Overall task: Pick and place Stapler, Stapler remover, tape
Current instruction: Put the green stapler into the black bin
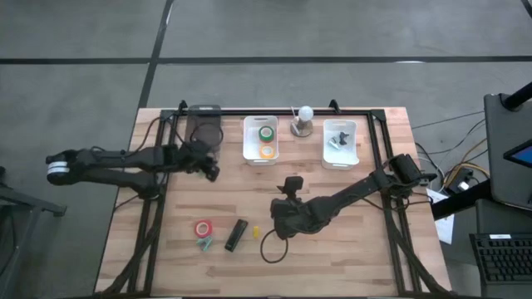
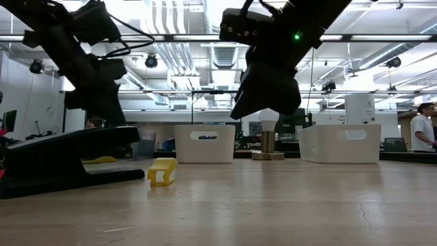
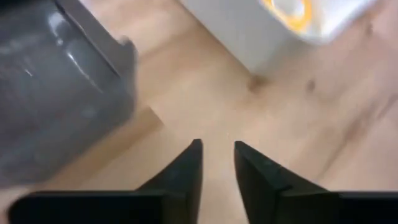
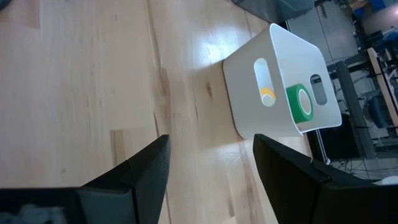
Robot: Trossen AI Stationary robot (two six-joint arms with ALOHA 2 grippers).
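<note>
L arm reaches in from bench [image 1: 349,249] left edge; left hand [image 1: 211,170] hovers just in front of a dark grey bin [image 1: 204,129] at the back-left. Its fingers [image 3: 186,171] sit apart w/ a narrow gap, nothing between them, bare wood below.

Front-left of bench: 1 red tape roll [image 1: 203,227] lying flat, w/ a small greenish item [image 1: 204,243] touching its near side, can't tell what it is. Just right of that, 1 black stapler [image 1: 236,235] lying flat; then 1 small yellow piece [image 1: 256,232] beside it, apart from stapler. In low view stapler [image 2: 65,160] fills the left, yellow piece [image 2: 162,171] near it.

Back row, 3 containers total: grey bin, then white bin [image 1: 261,139] holding 2 tape rolls: 1 green [image 1: 266,132], 1 orange-yellow [image 1: 267,152]. Right of it 1 round-topped object on a base [image 1: 302,120]. Then 2nd white bin [image 1: 340,143] w/ 2 small items inside, 1 black, 1 pale grey, unclear what.

R arm comes from bench right side; right hand [image 1: 280,226] sits over mid-bench, right of yellow piece, fingers [image 4: 134,174] part open, empty. Right wrist view shows white bin [image 4: 280,87] w/ green roll [image 4: 300,102] through its open top.

Tape count visible: 3 rolls. 1 person [image 2: 425,126] far right background.
</note>
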